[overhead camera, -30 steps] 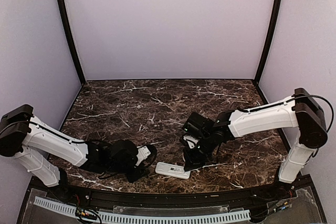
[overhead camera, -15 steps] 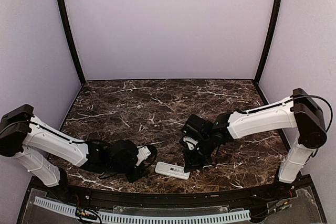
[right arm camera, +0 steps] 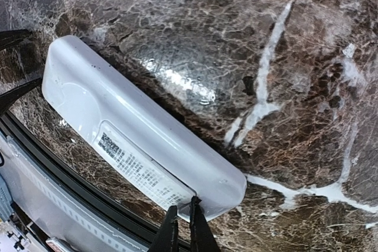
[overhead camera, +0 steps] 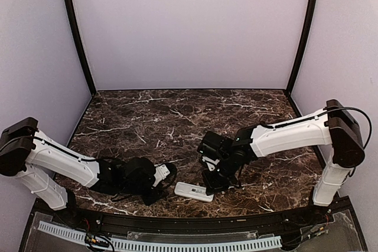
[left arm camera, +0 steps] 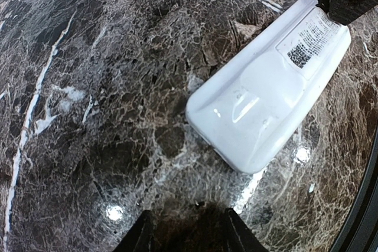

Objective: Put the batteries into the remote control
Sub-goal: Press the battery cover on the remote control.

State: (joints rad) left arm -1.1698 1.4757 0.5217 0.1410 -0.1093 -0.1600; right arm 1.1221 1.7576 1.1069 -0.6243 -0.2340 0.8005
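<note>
Remote control [overhead camera: 194,192] back-up, label showing, at near edge of counter [overhead camera: 177,116], mid-width; batteries not in view. Right gripper [right arm camera: 182,223] — fingers pinched together, empty — tips on label end. Left gripper [left arm camera: 188,233] spread, just off other end. Step likely: opening battery cover. Next: left braces, right slides cover off.

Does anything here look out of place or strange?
Yes. The remote lies back up, slightly slanted, close to the near edge of the table, and no batteries show in any view, which is odd for a loading job. Nothing looks spilled or damaged.
</note>
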